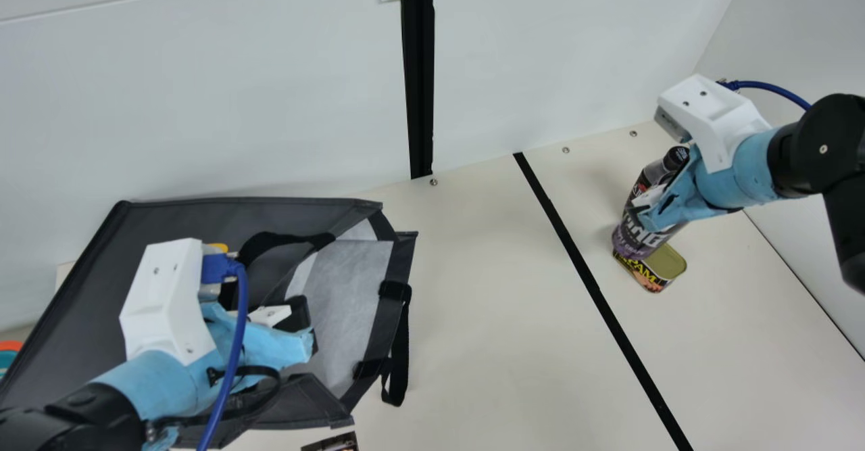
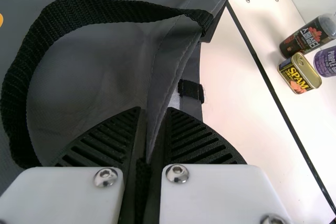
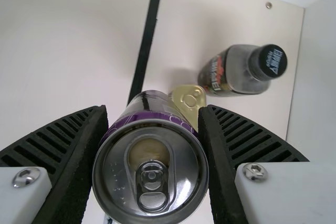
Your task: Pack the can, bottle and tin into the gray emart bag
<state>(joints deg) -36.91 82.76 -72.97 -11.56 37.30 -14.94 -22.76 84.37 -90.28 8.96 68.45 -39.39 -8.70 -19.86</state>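
Main view, clock from centre: gray bag [image 1: 182, 224] at 8 o'clock, lying on tabletop [image 1: 473, 343], mouth facing 3. Left gripper [image 1: 303, 329] there, jaws narrow, pinching bag's edge. Right gripper [image 1: 647, 211] at 3 o'clock, jaws holding can [image 1: 632, 238] outside bag. Bottle [image 1: 676, 159] upright on tabletop, at can's 1 o'clock; tin [image 1: 665, 262] at can's 5.
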